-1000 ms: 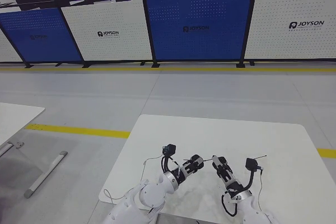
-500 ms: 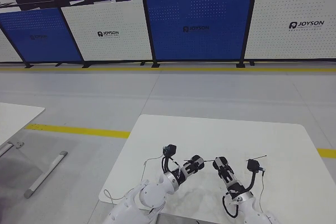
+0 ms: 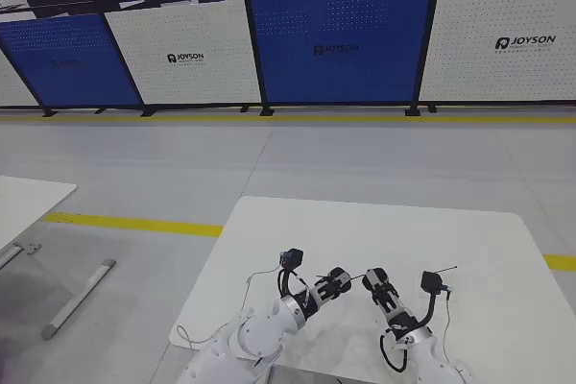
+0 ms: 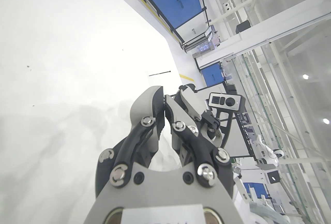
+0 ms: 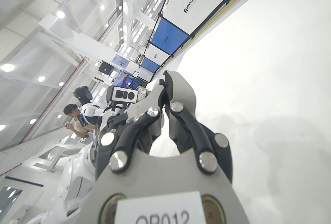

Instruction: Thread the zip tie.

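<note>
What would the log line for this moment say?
left tool: shut on zip tie; right tool: shut on same tie; tips nearly meeting above table; spare tie lying flat

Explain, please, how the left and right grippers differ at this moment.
Direction: seen from above, the left gripper points forward and toward the robot's right, while the right gripper points forward and toward its left. Neighbour: the loose zip tie lies on the table on the right gripper's outer side, farther from the left gripper. Shared: both are shut, with their tips close together above the white table.
</note>
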Robot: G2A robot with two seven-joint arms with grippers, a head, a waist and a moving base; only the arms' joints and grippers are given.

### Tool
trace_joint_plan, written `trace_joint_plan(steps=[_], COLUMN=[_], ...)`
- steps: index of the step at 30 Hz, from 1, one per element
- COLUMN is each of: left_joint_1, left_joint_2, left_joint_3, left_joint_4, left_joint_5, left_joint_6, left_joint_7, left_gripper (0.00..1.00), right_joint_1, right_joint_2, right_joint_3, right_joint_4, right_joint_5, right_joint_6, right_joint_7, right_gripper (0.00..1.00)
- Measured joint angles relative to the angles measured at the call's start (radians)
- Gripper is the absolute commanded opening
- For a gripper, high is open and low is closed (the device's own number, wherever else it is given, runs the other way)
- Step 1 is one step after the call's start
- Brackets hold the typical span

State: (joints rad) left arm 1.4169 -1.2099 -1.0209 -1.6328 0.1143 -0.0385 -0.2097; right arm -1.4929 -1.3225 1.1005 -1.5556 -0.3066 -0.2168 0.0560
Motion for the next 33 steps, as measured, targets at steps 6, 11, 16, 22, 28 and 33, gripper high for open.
trace_joint_plan(steps=[6,11,16,22,28,33], left_joint_1=[0.001,0.010,0.021,0.027,0.020,0.017], left_joint_2=[0.001,0.004,0.007,0.009,0.007,0.006], left_joint_3=[-0.004,-0.018,-0.037,-0.042,-0.034,-0.031], left_joint_4=[-0.002,-0.007,-0.008,-0.015,-0.011,-0.006], left_joint_5=[0.001,-0.002,-0.002,-0.002,-0.003,-0.008], left_joint_6=[-0.001,-0.016,-0.026,-0.028,-0.026,-0.028], left_joint_7=[-0.005,0.011,0.018,0.020,0.017,0.011], left_gripper=[0.43,0.24,0.15,0.06,0.00,0.00], right_joint_1=[-0.004,-0.005,-0.007,-0.009,-0.009,-0.007], right_joint_2=[-0.002,-0.003,-0.004,-0.006,-0.007,-0.009], right_joint_3=[-0.001,0.001,0.003,0.005,0.006,0.007], right_joint_4=[-0.006,-0.006,-0.002,-0.001,0.001,0.003], right_joint_5=[-0.022,-0.031,-0.037,-0.038,-0.038,-0.033], right_joint_6=[0.021,0.032,0.038,0.034,0.031,0.029], right_joint_7=[-0.018,-0.029,-0.034,-0.035,-0.034,-0.029], right_gripper=[0.00,0.00,0.00,0.00,0.00,0.00])
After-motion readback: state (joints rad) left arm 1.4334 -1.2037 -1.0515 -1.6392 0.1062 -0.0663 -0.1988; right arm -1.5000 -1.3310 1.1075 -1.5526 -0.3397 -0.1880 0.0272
